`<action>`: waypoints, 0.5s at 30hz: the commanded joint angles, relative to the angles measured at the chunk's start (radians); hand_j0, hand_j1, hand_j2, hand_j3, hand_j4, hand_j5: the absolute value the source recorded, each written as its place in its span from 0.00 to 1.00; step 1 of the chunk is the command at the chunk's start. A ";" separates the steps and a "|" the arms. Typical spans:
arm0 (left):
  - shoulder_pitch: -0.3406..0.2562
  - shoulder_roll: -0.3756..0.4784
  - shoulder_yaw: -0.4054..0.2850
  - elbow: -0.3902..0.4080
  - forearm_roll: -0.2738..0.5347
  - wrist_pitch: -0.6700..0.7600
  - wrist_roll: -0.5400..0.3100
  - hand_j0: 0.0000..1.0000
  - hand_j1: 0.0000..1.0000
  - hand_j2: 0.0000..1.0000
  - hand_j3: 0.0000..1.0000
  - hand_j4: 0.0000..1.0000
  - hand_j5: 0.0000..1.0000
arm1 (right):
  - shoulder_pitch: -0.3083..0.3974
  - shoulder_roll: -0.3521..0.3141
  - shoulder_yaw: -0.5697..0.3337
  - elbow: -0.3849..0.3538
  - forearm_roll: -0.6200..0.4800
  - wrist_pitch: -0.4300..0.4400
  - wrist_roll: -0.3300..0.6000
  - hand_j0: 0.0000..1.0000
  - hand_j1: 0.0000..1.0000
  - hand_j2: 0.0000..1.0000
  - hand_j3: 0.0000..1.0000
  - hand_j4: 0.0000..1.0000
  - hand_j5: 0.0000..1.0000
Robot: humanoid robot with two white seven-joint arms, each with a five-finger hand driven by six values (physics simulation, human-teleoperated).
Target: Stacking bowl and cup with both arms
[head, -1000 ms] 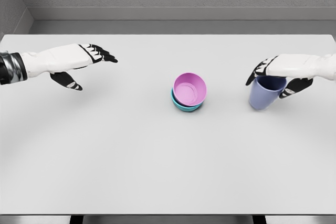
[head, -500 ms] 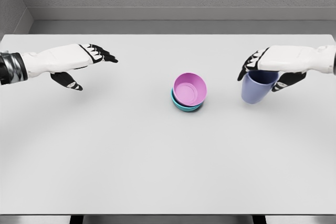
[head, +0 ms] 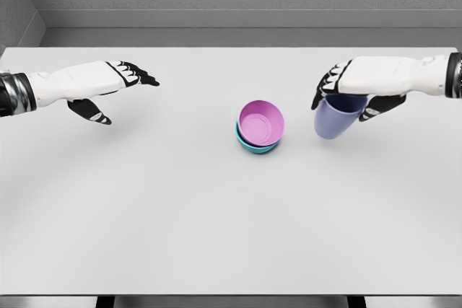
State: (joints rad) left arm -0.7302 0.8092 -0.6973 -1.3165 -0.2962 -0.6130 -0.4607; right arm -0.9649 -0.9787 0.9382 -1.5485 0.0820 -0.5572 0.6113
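Note:
A pink bowl [head: 261, 122] sits nested in a teal bowl [head: 249, 146] at the middle of the white table [head: 216, 214]. My right hand [head: 345, 95] is shut on the rim of a blue-purple cup [head: 332, 119], which hangs tilted above the table just right of the bowls. My left hand [head: 119, 88] hovers open over the table's far left, holding nothing, well apart from the bowls.
A grey wall runs along the table's far edge. Bare tabletop stretches in front of the bowls and between them and the left hand.
My right hand has lifted the cup and carried it leftward toward the bowls. The left hand and the bowls have stayed put.

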 commanded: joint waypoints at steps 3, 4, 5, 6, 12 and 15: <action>0.000 0.001 0.001 0.000 0.006 0.002 0.000 1.00 1.00 1.00 1.00 1.00 1.00 | -0.008 0.020 0.008 -0.004 -0.005 0.003 0.000 0.71 0.71 0.71 0.71 0.71 0.71; 0.000 -0.001 0.001 0.002 0.006 0.002 0.000 1.00 1.00 1.00 1.00 1.00 1.00 | -0.009 0.020 0.008 -0.004 -0.005 0.003 0.000 0.71 0.71 0.71 0.71 0.71 0.71; 0.000 -0.001 0.001 0.002 0.006 0.002 0.000 1.00 1.00 1.00 1.00 1.00 1.00 | -0.015 0.022 0.010 -0.008 -0.005 0.003 0.000 0.71 0.71 0.71 0.71 0.71 0.71; 0.000 0.001 0.001 0.002 0.006 0.002 0.000 1.00 1.00 1.00 1.00 1.00 1.00 | -0.020 0.022 0.014 -0.012 -0.005 0.003 0.000 0.71 0.71 0.71 0.71 0.71 0.71; 0.000 -0.001 0.001 0.002 0.006 0.002 0.000 1.00 1.00 1.00 1.00 1.00 1.00 | -0.038 0.022 0.016 -0.033 -0.007 0.005 0.000 0.71 0.71 0.71 0.71 0.71 0.71; 0.000 0.001 0.001 0.002 0.006 0.002 0.000 1.00 1.00 1.00 1.00 1.00 1.00 | -0.052 0.022 0.019 -0.047 -0.008 0.005 0.000 0.71 0.71 0.71 0.71 0.71 0.71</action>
State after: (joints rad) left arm -0.7302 0.8082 -0.6973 -1.3149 -0.2962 -0.6130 -0.4607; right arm -1.0170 -0.9566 0.9566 -1.5856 0.0800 -0.5552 0.6113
